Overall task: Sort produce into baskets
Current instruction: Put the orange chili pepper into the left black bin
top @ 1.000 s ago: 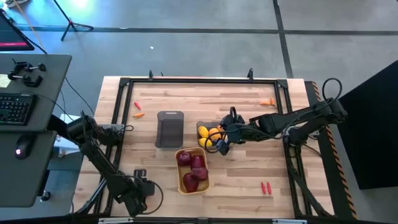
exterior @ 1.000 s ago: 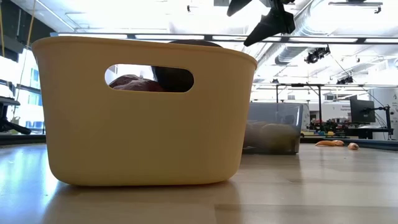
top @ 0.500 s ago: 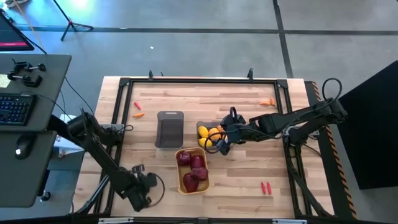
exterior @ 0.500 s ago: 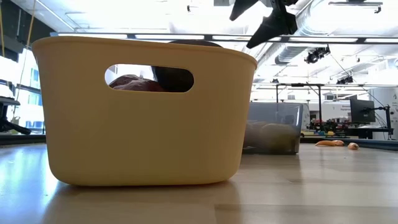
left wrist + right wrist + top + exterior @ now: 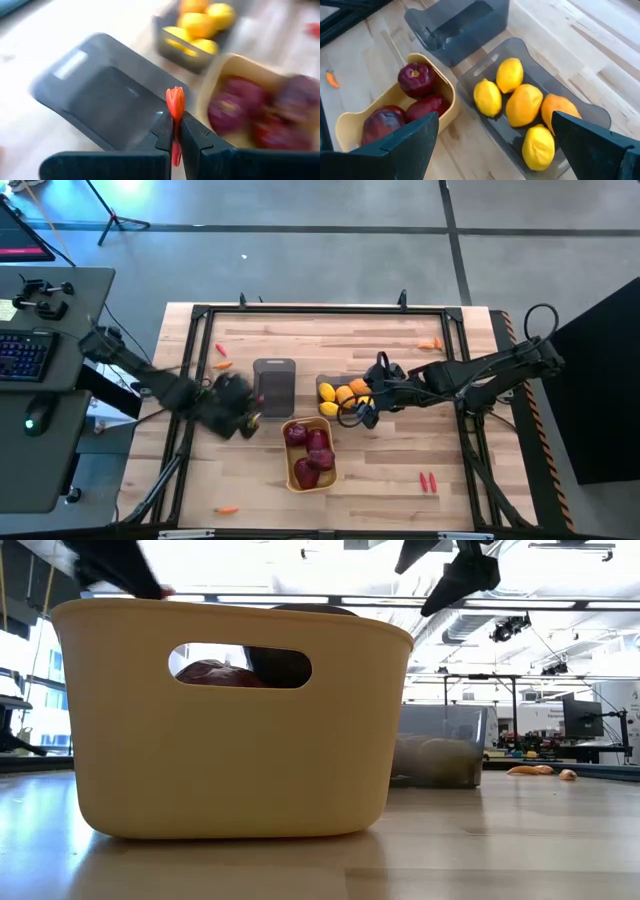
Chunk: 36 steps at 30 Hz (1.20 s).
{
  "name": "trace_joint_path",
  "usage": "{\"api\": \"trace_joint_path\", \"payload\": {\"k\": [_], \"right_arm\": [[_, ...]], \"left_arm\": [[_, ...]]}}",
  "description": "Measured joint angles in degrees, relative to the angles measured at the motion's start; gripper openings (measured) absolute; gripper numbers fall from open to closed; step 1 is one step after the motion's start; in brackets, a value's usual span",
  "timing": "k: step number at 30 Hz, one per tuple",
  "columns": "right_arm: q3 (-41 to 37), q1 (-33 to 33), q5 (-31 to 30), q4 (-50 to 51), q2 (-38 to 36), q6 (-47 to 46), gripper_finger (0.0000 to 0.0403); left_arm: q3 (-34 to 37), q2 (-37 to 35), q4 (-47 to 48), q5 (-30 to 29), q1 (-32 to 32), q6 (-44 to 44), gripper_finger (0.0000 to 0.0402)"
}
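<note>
Carrot piece [image 5: 175, 107] sits pinched upright in the clenched left gripper [image 5: 174, 131] above the empty grey bin [image 5: 107, 102], presumably for dropping there, while the right gripper [image 5: 490, 142] hangs spread over the citrus bin [image 5: 592, 117].

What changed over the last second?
The left gripper shut on a carrot piece at the table's near edge and swung up beside the empty grey bin. The right gripper edged slightly, open over the citrus bin. Bins and fruit stayed put.

carrot piece [image 5: 175, 102]: upright in left tool [image 5: 175, 134] | empty grey bin [image 5: 107, 100]: beside
</note>
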State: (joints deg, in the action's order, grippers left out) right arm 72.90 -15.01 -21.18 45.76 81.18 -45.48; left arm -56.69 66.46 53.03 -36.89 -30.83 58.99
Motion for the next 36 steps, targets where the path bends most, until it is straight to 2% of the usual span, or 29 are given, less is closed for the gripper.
{"api": "trace_joint_path", "payload": {"k": [6, 12, 17, 29, 32, 36], "right_arm": [[0.0, -0.6, -0.5, 0.6, 0.0, -2.3, 0.0378], [0.0, -1.3, 0.0, 0.8, 0.0, -4.8, 0.0378], [0.0, -3.3, 0.1, 0.8, 0.0, -6.2, 0.0378], [0.0, -5.8, -2.6, 2.8, 0.0, -7.6, 0.0378], [0.0, -5.8, -2.1, 3.9, 0.0, -7.7, 0.0378], [0.0, -5.8, -1.8, 6.5, 0.0, -9.3, 0.0378]], "left_arm": [[0.0, 4.7, -1.8, 9.8, 17.8, -17.3, 0.0005], [0.0, 8.0, -7.3, 15.6, 26.7, -18.7, 0.0021], [0.0, 8.4, -7.3, 18.5, 28.6, -19.1, 0.0026], [0.0, 8.1, -6.7, 17.0, 28.6, -17.1, 0.0034], [0.0, 7.8, -6.8, 16.0, 28.6, -17.1, 0.0055], [0.0, 7.5, -6.9, 16.8, 28.6, -17.1, 0.0104]]}}
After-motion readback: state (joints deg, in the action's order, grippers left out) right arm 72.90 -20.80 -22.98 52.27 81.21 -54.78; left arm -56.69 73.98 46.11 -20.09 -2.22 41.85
